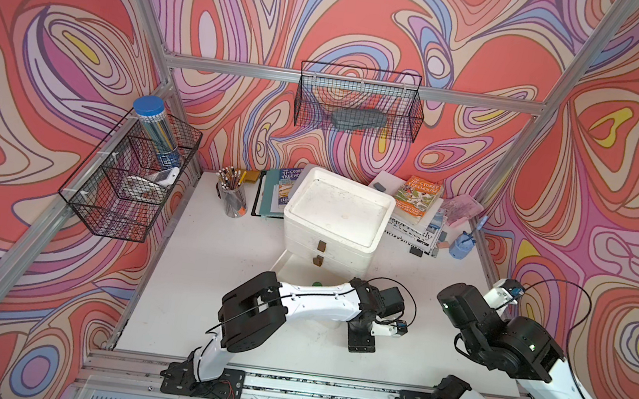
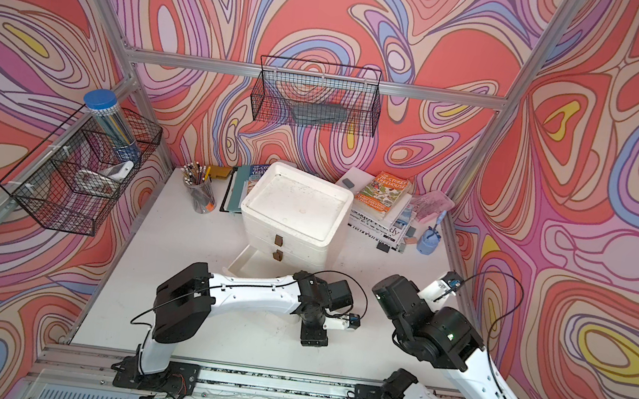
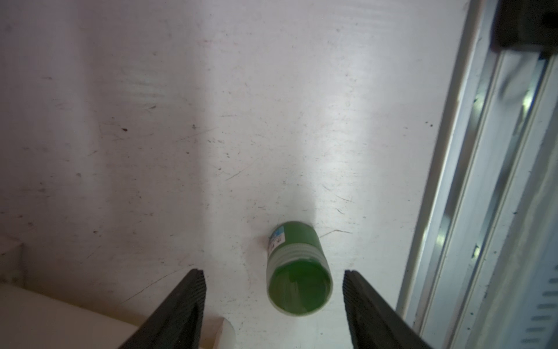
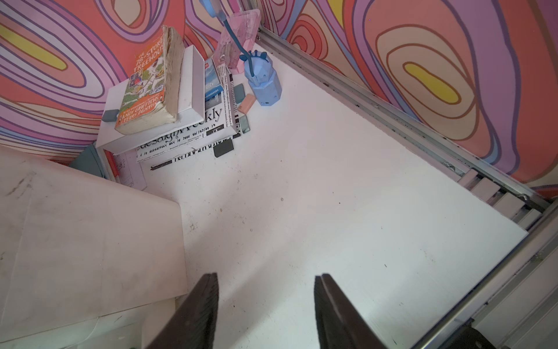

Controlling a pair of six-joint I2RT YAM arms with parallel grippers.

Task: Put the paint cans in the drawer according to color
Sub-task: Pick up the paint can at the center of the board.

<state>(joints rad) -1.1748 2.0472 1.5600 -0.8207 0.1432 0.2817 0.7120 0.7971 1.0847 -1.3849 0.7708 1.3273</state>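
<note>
1. The left end effector [image 3: 274, 271] points down at the worktop [image 3: 211, 121] near the robot's front rail. Its fingers are spread and hold nothing.
2. The green paint can [image 3: 297, 269] stands upright on the worktop between those fingers, closer to one than the other and touching neither. The wide spread appears chosen so that the fingers can drop on either side of the can body. Because an upright can may tip, it probably needs a centred closure across the body.
3. The right end effector [image 4: 266, 275] hangs over bare worktop beside the drawer unit [image 1: 344, 254]. Its fingers are also apart and empty. This position seems intended to keep the right arm clear of the left arm's path.
4. The bottom drawer [image 1: 280, 260] stands pulled out toward the robot, apparently to receive the cans.
5. In a top view, a small green object [image 1: 316, 283] shows just behind the left arm, near the open drawer. It may be the second green can, but the arm hides too much to confirm this.
6. The white and pink cans are not visible.
7. The pencil cup [image 1: 231, 197] and the stacked books [image 1: 418, 197] stand at the rear, well apart from the work zone.
</note>
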